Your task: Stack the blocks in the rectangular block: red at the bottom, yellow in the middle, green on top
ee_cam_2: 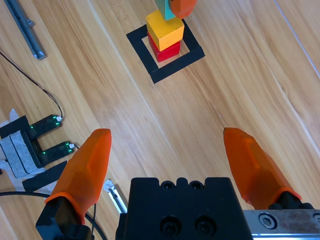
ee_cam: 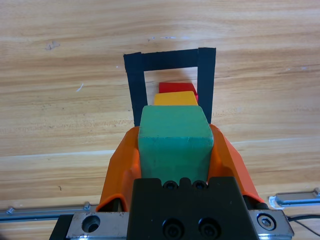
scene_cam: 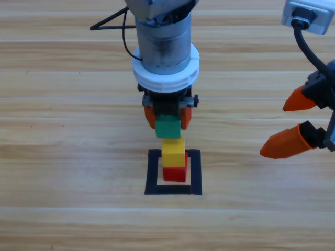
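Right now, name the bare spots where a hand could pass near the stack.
Free: wood between the black outline and the open right gripper, and left of the outline. Crowded: above yellow on red, where the left gripper holds green.

**Red, yellow, green inside a black frame**

A red cube [scene_cam: 174, 173] sits under a yellow cube [scene_cam: 173, 152], with a teal-green cube [scene_cam: 168, 126] between orange jaws. The black tape outline [scene_cam: 153, 172] frames pale, striped wood table [scene_cam: 63, 157]. The right gripper [scene_cam: 293, 123] is also orange-jawed.
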Available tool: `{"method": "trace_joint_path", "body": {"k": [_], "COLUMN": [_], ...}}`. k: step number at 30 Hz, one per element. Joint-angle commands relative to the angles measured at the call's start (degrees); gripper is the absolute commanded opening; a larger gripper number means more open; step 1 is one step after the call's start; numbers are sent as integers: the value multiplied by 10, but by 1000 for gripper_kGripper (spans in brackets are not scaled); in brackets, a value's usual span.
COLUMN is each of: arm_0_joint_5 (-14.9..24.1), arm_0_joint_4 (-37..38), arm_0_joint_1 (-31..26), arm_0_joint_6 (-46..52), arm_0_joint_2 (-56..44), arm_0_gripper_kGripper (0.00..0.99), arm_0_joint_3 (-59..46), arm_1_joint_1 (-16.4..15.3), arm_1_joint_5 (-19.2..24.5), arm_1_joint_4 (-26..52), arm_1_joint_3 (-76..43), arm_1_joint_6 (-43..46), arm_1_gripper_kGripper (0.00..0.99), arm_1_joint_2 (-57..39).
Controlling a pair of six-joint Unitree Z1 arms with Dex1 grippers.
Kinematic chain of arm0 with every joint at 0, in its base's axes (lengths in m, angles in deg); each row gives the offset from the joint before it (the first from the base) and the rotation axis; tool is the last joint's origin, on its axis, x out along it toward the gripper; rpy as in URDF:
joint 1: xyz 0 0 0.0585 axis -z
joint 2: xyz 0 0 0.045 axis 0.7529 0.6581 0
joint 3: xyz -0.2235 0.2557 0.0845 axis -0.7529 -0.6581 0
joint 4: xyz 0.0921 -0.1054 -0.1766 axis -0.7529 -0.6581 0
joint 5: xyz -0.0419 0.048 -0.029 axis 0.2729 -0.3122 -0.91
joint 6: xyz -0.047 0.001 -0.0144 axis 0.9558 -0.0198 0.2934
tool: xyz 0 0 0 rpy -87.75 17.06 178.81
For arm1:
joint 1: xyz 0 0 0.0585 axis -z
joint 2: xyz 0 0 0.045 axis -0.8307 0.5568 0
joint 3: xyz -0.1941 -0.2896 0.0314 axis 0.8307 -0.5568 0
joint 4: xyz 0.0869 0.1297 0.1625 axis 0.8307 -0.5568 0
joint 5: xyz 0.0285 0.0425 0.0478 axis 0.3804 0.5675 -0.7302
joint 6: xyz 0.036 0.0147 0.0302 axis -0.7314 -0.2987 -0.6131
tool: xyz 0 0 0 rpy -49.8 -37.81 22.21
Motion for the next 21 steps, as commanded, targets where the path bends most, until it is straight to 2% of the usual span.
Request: {"method": "trace_joint_path", "body": {"k": [1, 21], "arm_0_joint_5": [7, 9], "arm_0_joint_4": [-1, -1], "arm_0_joint_1": [20, 21], "arm_0_joint_6": [14, 15], "arm_0_joint_2": [35, 40], "arm_0_gripper_kGripper": [0, 0], "arm_0_joint_3": [2, 4], "arm_1_joint_1": [13, 13], "arm_1_joint_5": [-7, -7], "arm_1_joint_4": [-9, -9], "arm_1_joint_3": [-11, -9], "arm_1_joint_6": [6, 7], "arm_1_gripper_kGripper": [986, 986], "arm_1_joint_2": [24, 32]}}
